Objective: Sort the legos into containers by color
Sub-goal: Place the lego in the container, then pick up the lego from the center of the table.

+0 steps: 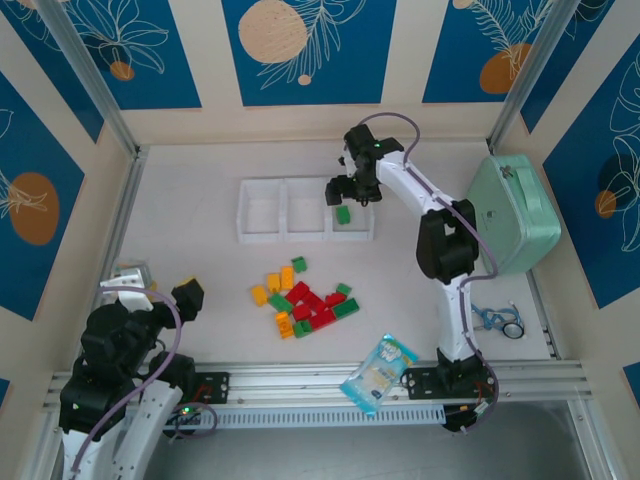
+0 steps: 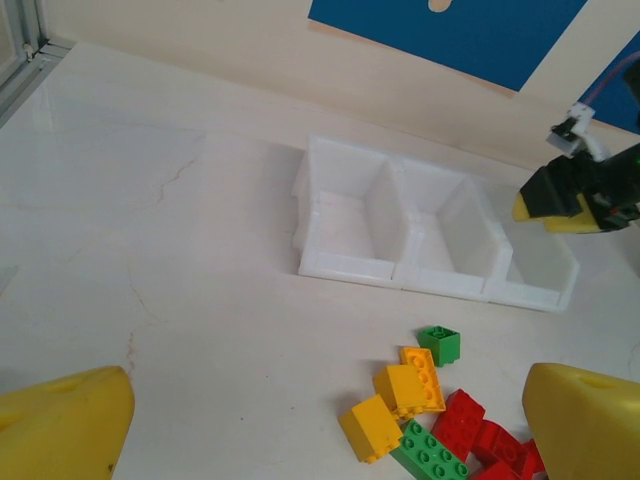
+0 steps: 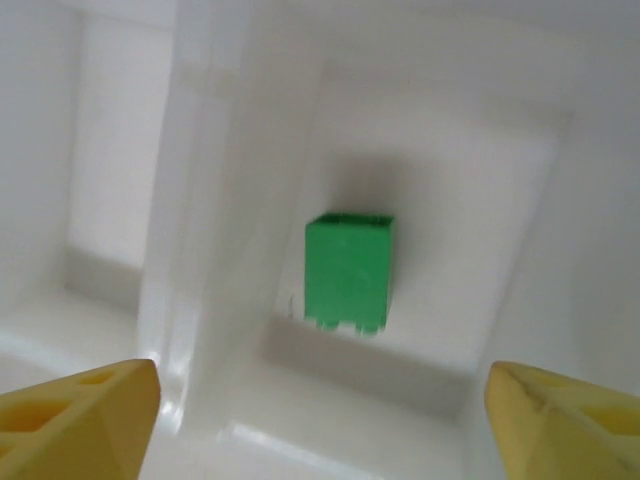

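Three bins: the white containers (image 1: 300, 239) stand joined in a row on the table (image 1: 190, 230), out past the two arms.
One brick in a bin: a green lego (image 1: 343, 214) lies on the floor of the bin at the right end of the row. In the right wrist camera the green lego (image 3: 348, 270) sits near the middle of that bin, and no finger touches it.
Right gripper: the right gripper (image 1: 354, 195) hangs just above the right end bin, over the green lego. Its two yellow fingers (image 3: 80, 425) are spread wide apart and hold nothing.
Left gripper: the left gripper (image 1: 187, 296) is well away from the bins, on the near left side, close to its own base. Its yellow fingers (image 2: 60, 435) are spread wide too, with nothing between them. It faces the bins.
Pile of legos: red, green and yellow-orange bricks (image 1: 305, 300) lie in a heap on the table in front of the bins, on the side near the arms. Many touch each other.
Small green brick: one small green brick (image 2: 440, 344) sits at the edge of the heap closest to the bins.
Snack packet: a blue and white packet (image 1: 378, 372) lies farther from the bins than the heap, by the near table edge.
Green case: a big mint-green case (image 1: 515, 215) sits to the right of the bins.
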`<move>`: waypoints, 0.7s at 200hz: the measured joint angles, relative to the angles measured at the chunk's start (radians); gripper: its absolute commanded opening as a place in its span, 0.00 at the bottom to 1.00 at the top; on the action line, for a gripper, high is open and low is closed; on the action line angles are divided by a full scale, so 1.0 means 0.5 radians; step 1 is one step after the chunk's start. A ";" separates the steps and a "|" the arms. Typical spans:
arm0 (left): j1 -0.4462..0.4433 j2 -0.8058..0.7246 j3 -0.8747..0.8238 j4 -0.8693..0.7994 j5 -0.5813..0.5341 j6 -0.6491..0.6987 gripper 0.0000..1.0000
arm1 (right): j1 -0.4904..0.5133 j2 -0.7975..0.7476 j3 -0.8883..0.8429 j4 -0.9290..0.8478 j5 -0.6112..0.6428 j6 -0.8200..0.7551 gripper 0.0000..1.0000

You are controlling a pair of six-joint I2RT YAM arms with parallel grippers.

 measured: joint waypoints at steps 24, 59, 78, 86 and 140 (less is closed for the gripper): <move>0.000 0.022 -0.002 0.001 0.023 0.000 0.99 | 0.042 -0.269 -0.189 0.005 -0.008 0.074 0.99; 0.000 0.105 -0.011 0.011 0.051 0.001 0.99 | 0.175 -0.624 -0.535 0.074 -0.008 0.269 0.99; 0.000 0.146 -0.015 0.016 0.074 0.008 0.99 | 0.296 -0.728 -0.720 0.126 0.004 0.388 1.00; 0.000 0.163 -0.015 0.016 0.083 0.016 0.99 | 0.352 -0.740 -0.773 0.143 0.011 0.431 1.00; 0.000 0.202 -0.022 0.045 0.128 0.038 0.99 | 0.626 -0.652 -0.925 0.348 0.045 0.509 0.86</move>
